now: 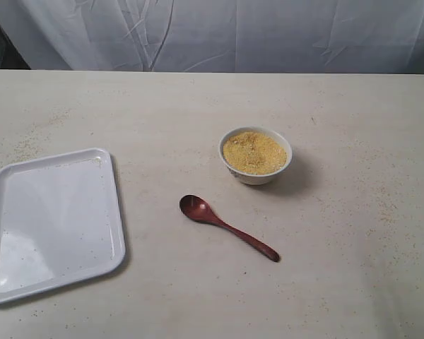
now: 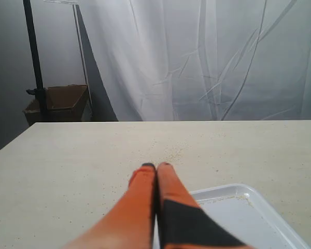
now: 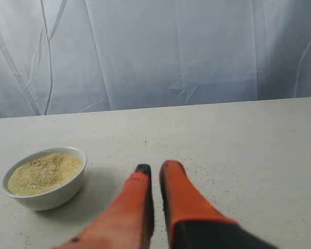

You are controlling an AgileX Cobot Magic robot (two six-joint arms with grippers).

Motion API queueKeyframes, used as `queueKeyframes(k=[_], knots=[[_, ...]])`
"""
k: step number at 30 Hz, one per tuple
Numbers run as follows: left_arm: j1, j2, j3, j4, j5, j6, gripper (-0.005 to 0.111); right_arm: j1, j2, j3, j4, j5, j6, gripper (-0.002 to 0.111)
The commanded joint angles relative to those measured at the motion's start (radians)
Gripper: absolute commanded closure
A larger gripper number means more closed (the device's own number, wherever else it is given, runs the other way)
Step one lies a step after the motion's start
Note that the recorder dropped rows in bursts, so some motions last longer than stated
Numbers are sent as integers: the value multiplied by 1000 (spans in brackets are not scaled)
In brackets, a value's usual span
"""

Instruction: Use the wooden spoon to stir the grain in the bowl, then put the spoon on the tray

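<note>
Lying flat on the tabletop (image 1: 339, 275), the wooden spoon (image 1: 233, 232) sits between the tray (image 1: 56, 219) and the bowl (image 1: 258, 177), near the bowl but apart from it. Its scoop points toward the tray and its slim handle slants away toward the right arm's side. Picking it up is the step in hand, I judge, and the right arm looks better placed. It should come down over the middle of the handle, set its jaws across it, open wide enough and close low, since a thin glossy handle lying flat could slip or roll. The bowl is filled nearly to its rim with grain (image 1: 254, 152), so gentle stirring will matter. Only the exterior view shows the spoon, and neither arm appears in it. The right wrist view shows the right gripper (image 3: 154, 167) with jaws all but closed, a thin slit between them, holding nothing, the bowl off to one side. The left wrist view shows the left gripper (image 2: 156, 166) with jaws pressed together and empty over a tray corner, and a cardboard box (image 2: 59, 104) beyond the tabletop.
</note>
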State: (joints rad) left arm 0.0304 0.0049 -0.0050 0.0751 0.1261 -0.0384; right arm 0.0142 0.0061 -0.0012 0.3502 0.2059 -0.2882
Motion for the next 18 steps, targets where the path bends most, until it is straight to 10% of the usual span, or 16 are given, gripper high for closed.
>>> queueKeyframes(k=[1,18], knots=[[-5,-5,5,-3,0,-4,106,-6,-6,1,-6,3,0,98],[-5,-5,5,-3,0,-4,106,-6,-6,1,456,-178,18,98]])
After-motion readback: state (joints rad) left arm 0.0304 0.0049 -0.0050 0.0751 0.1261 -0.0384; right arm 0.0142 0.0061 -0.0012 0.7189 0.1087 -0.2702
